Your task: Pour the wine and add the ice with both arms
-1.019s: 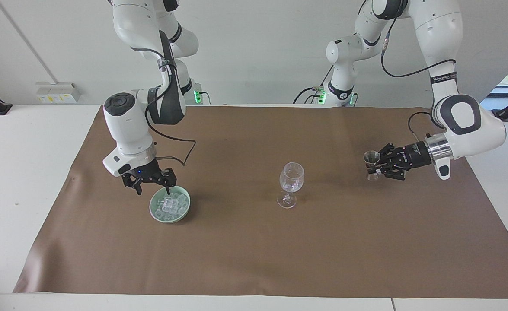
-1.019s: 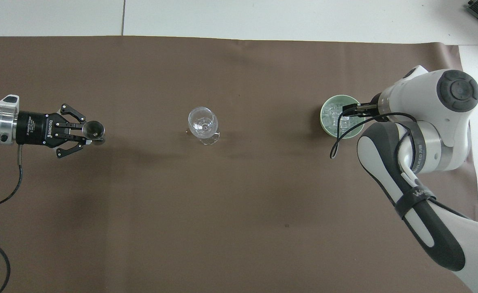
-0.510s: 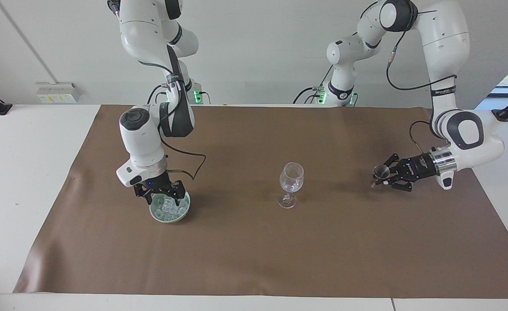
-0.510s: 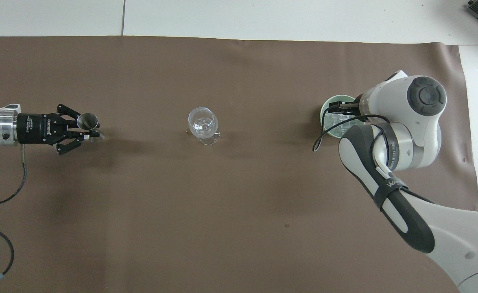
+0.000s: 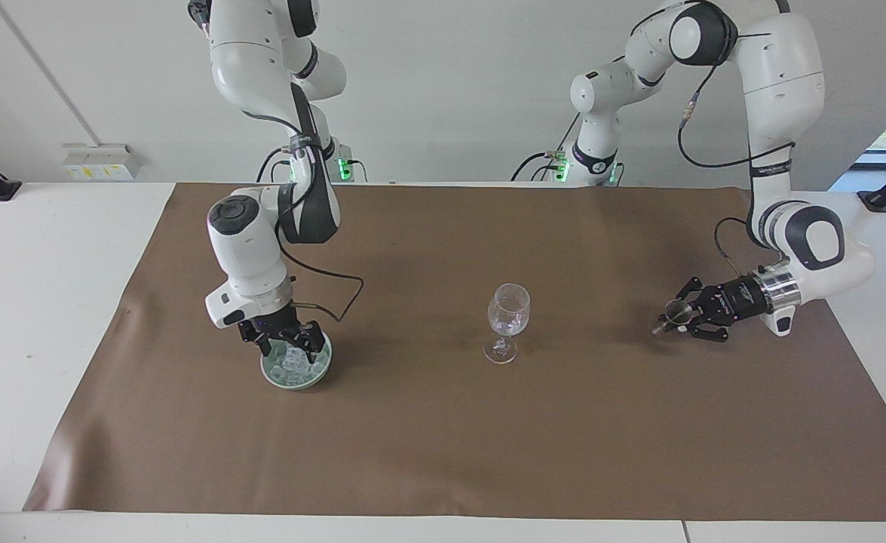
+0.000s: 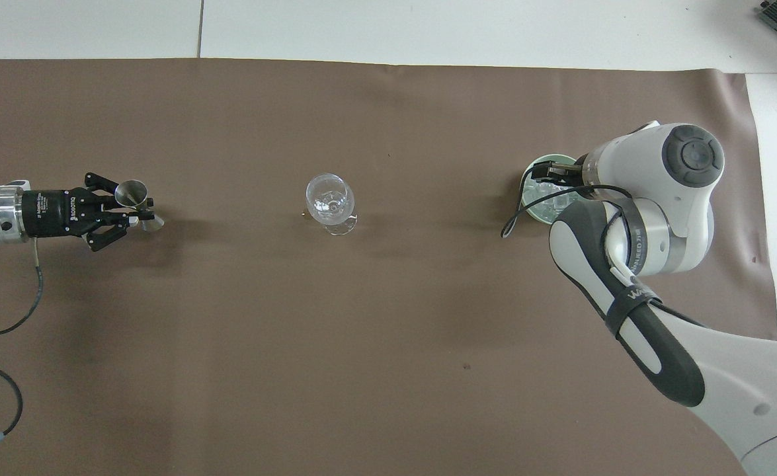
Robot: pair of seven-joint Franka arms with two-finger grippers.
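Right now my right gripper (image 5: 289,348) is down in the pale green bowl (image 5: 320,375), its fingers spread wide among the ice (image 5: 292,366), the tips level with the top of the heap of small clear cubes. Whether a cube sits between the tips I cannot tell. From above, my own wrist and forearm cover most of the bowl, and only part of its rim and a few cubes show. The bowl stands on the brown mat (image 5: 443,437) toward my right arm's end of the table, directly under this hand.

Outward from there, toward the middle of the mat, stands the wine glass (image 5: 508,322), upright on its foot, clear, well apart from the bowl and touched by nothing. It looks to hold something clear low in its bowl, though I cannot make out what.

Farther along, toward my left arm's end, my left gripper (image 5: 676,315) lies nearly level and low over the mat, clamped shut on a small metal jigger (image 5: 672,308). The jigger is tipped, its open mouth turned partly sideways rather than straight up. It is well apart from the glass. The left wrist's black cable (image 6: 11,317) trails down across the mat edge.
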